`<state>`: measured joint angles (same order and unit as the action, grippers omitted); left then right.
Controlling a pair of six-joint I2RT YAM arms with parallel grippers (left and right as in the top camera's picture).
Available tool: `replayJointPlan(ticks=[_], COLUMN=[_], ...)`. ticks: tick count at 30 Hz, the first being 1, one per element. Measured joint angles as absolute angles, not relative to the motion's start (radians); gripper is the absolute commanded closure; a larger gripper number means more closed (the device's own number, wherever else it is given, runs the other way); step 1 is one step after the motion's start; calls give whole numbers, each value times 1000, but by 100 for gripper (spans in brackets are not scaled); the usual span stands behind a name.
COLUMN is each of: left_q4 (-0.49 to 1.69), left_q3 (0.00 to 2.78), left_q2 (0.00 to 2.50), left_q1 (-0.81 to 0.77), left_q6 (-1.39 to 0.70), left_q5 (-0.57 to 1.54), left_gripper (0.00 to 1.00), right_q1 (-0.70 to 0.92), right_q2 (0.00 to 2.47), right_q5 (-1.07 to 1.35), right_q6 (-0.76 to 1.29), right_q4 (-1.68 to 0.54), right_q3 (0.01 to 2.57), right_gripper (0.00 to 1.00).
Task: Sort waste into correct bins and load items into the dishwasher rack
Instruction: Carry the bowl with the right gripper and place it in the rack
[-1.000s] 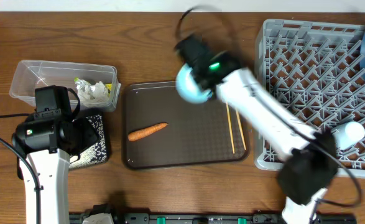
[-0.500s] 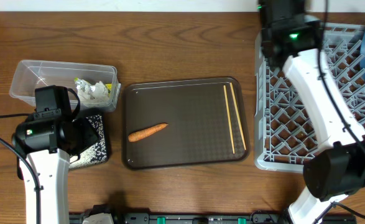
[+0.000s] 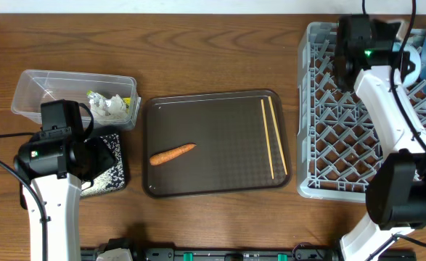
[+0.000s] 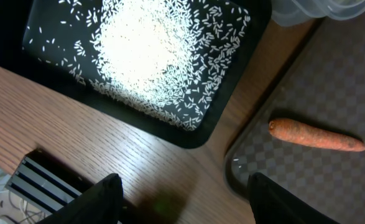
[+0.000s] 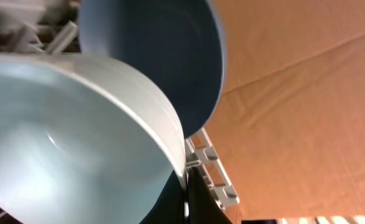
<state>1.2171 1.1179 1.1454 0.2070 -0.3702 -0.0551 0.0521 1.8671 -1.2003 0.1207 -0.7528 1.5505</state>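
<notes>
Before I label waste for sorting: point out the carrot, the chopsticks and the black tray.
carrot [image 3: 173,153], overhead view, middle of its body.
chopsticks [image 3: 267,138], overhead view, midway along the left stick.
black tray [image 4: 193,135], left wrist view, bare rim at its corner.

We see our left arm [image 3: 53,196] at lower left, white links, black wrist block, thin black cables, our right arm [image 3: 389,101] alike, green light glowing.

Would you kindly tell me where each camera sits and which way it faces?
Overhead: above the table, facing straight down; left arm and right arm show.
Left wrist: facing down at black tray, carrot; left gripper fingertips show, open.
Right wrist: over the rack, facing light-blue bowl pinched in right gripper.
Shared: overhead and left wrist both see the carrot.
</notes>
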Motion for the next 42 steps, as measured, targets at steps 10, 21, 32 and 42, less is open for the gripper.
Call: replayJointPlan(ticks=[10,21,32,42], left_q4=[1224,1223,1223,1207], left_q3=[1118,1118,1118,1118], left_q2=[1145,1145,1145,1145], left_q1=[207,207,207,207], left_q6=[-370,-370,-370,-370], left_q5=[-55,-55,-55,-55], left_gripper=[33,33,33,33], right_q1=[47,63,153,181], right_q2=[1867,1884,1889,1849], right_q5=[-1200,-1207,-976,-854], right_q6=[77,68,73,130], right_q4=[-651,-617,-831,-880], right_q3=[1457,1382,1364,1361], right_gripper=[99,99,21,1])
